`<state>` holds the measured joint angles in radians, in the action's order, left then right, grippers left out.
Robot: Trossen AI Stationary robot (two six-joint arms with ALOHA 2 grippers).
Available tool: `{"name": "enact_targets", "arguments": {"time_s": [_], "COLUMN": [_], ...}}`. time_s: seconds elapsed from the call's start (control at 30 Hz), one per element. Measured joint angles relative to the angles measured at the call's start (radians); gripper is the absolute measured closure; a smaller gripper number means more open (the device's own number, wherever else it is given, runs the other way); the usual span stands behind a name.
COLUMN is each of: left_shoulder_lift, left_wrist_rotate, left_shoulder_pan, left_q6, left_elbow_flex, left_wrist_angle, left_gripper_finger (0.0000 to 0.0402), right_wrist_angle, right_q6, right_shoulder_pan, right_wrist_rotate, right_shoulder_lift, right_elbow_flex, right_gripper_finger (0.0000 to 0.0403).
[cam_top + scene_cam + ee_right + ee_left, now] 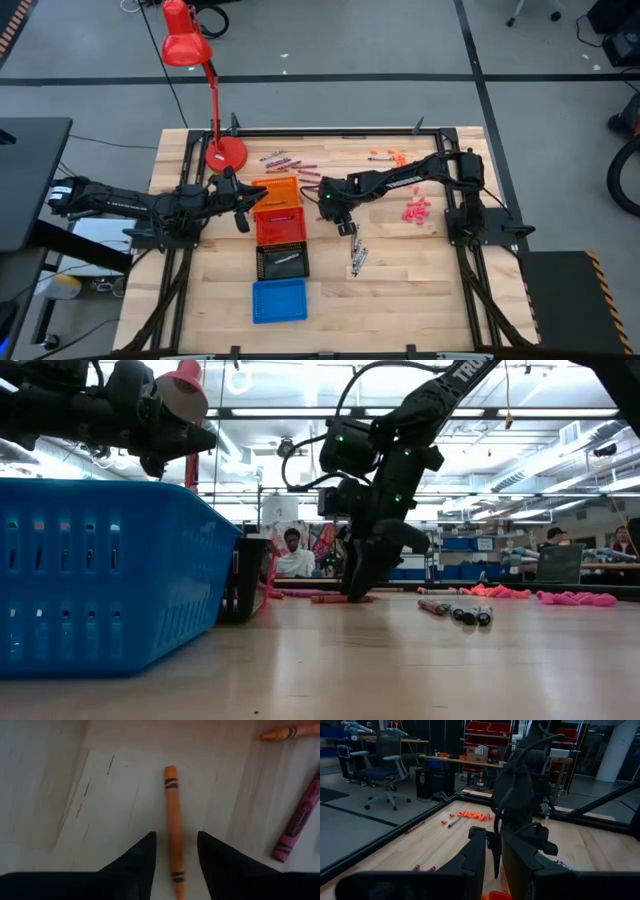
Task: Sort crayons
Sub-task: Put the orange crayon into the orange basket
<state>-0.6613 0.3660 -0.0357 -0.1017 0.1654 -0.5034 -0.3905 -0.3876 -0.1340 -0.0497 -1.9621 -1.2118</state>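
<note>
While lit overhead, pale wooden table beneath orange crayon.

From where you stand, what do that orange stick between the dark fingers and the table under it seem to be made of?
The orange crayon looks like wax in a matte paper wrapper; dark printed bands ring both ends. The table looks like pale, unvarnished wood, probably joined planks: grain streaks and seams show. The right gripper straddles the crayon, jaws open.
</note>
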Motion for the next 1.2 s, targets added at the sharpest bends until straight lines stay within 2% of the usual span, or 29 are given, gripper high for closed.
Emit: {"name": "enact_targets", "arguments": {"time_s": [0.3,0.43,0.67,0.87,1.03,1.2], "left_shoulder_lift": [0.0,0.0,0.0,0.0,0.0,0.0], "left_wrist_rotate": [0.0,0.0,0.0,0.0,0.0,0.0], "left_shoulder_pan": [0.0,0.0,0.0,0.0,0.0,0.0], "left_q6": [0.0,0.0,0.0,0.0,0.0,0.0], "left_elbow_flex": [0.0,0.0,0.0,0.0,0.0,0.0], "left_wrist_angle": [0.0,0.0,0.0,-0.001,0.0,-0.001], "left_gripper_finger": [0.0331,0.0331,0.0331,0.0331,0.0331,0.0331], "right_wrist_angle": [-0.03,-0.031,-0.041,-0.011,0.003,0.007], "right_q6": [0.056,0.075,0.09,0.101,0.096,0.097], "right_shoulder_pan": [-0.006,-0.006,-0.008,-0.005,-0.004,-0.021], "right_wrist_rotate": [-0.004,0.011,0.164,0.289,0.261,0.202], "right_shoulder_lift": [0.003,0.007,0.038,0.059,0.059,0.058], "right_elbow_flex": [0.004,0.004,0.009,0.009,0.008,0.008], "right_gripper_finger": [0.0362,0.0389,0.0382,0.0394,0.0391,0.0364]}}
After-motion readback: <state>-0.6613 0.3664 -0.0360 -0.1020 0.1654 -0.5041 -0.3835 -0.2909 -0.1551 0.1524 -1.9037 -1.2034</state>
